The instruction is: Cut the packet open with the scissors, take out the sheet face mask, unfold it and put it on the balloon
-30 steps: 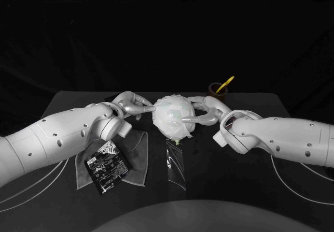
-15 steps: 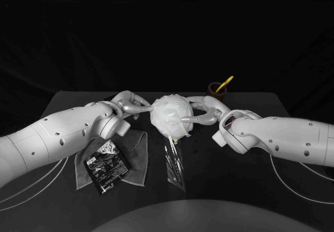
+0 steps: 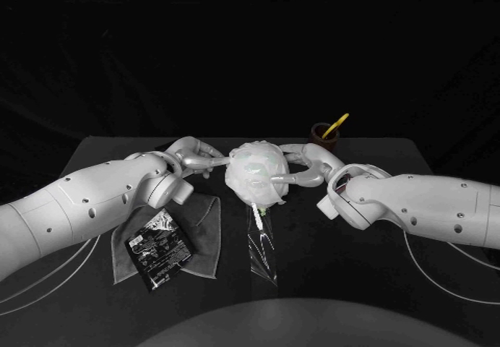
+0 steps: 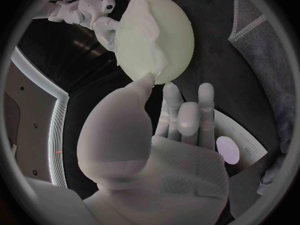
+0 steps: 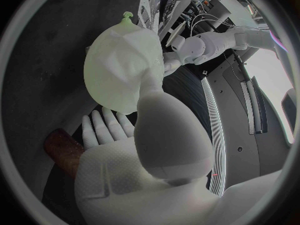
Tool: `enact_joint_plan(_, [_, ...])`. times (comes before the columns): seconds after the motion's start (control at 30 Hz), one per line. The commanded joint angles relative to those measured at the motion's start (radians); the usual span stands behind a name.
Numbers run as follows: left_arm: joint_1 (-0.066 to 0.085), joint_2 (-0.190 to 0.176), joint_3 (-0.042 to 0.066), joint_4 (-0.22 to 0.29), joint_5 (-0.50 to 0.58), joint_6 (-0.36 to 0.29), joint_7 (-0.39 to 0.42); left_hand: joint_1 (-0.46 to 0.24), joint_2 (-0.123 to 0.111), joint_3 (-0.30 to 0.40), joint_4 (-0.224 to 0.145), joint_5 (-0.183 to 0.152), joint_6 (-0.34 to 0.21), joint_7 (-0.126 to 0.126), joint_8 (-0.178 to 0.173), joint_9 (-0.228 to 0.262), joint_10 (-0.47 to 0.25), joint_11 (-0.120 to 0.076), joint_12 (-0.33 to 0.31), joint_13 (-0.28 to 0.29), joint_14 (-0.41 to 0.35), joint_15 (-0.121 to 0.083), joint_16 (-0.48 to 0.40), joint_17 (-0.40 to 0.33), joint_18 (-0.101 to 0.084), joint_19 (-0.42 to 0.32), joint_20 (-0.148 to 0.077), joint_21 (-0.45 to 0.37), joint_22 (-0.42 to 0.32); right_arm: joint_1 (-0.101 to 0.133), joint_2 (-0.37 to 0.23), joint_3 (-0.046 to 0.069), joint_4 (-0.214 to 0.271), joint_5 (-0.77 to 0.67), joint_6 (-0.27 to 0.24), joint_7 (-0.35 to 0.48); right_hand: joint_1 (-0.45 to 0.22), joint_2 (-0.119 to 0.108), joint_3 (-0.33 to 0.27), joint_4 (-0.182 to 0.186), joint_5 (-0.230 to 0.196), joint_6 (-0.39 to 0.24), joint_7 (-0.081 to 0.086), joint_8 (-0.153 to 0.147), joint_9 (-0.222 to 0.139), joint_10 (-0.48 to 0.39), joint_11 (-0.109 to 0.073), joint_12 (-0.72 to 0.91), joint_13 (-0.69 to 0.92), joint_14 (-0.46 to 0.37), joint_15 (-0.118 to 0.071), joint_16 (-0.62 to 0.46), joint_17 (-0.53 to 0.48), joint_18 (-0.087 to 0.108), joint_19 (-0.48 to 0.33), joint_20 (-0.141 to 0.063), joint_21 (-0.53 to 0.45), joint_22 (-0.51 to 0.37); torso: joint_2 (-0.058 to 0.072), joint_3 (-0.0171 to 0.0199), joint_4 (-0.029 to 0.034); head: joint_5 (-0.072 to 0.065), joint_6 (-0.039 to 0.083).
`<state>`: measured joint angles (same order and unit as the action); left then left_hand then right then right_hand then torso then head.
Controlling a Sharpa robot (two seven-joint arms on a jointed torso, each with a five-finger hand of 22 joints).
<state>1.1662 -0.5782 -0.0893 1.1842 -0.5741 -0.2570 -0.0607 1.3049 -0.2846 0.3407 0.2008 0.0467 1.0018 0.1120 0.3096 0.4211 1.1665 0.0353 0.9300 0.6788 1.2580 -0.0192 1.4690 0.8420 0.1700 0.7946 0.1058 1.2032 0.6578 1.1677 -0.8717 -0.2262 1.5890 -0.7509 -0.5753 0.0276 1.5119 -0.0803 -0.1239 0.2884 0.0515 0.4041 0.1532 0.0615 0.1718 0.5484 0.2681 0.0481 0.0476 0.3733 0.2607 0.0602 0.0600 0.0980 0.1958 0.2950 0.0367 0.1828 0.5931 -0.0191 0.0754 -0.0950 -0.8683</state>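
Robotics lab test bench, set up like a small dark studio. A black table (image 3: pixel 417 238) fills the lower half of the head view. A black cloth backdrop (image 3: pixel 250 65) closes off everything behind it. Two white robot arms reach in over the table, the left arm (image 3: pixel 73 210) from one side and the right arm (image 3: pixel 427 206) from the other. Their smooth moulded shells are dotted with small round holes. Thin pale cables (image 3: pixel 443 278) loop out from under the arms and trail over the tabletop. A grey cloth mat (image 3: pixel 209 231) lies flat on the table. Near the far edge stands a brown cup (image 3: pixel 322 133) holding yellow-handled scissors (image 3: pixel 339 124).
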Motion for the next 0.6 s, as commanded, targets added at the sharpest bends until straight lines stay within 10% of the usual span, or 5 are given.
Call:
enact_joint_plan(0.03, [0.000,-0.002,0.001,0.001,-0.005,0.039,0.006,0.003,0.010,-0.014,0.002,0.000,-0.031,0.015,-0.014,-0.006,-0.041,0.013,-0.036,-0.042,-0.012,0.011,-0.005,-0.013,0.008,-0.009,0.004,-0.010,-0.006,-0.003,-0.004,-0.001,0.005,0.012,-0.005,0.025,0.001,0.006,-0.007,-0.001,-0.004,0.005,0.148,0.003,0.000,0.004,0.000,0.001,0.001,0.006,0.000,-0.007,-0.001,-0.004,-0.006,-0.001,-0.004,-0.002,0.000,0.0000,-0.0001,0.000,0.000])
enact_joint_plan(0.6, [-0.005,-0.074,-0.001,0.053,0.081,0.012,0.034,0.078,0.076,-0.192,0.072,0.001,-0.175,0.086,-0.056,-0.040,-0.229,0.087,-0.243,-0.205,-0.148,0.080,-0.062,-0.226,0.012,-0.026,0.058,-0.080,-0.049,-0.003,-0.120,-0.002,0.143,0.127,-0.030,0.119,-0.072,-0.068,-0.054,0.009,-0.002,0.041,0.147,0.011,0.010,0.029,-0.001,0.003,0.003,0.026,0.000,-0.009,0.001,-0.005,-0.008,0.000,-0.002,-0.006,-0.001,-0.0004,-0.0007,-0.014,-0.002])
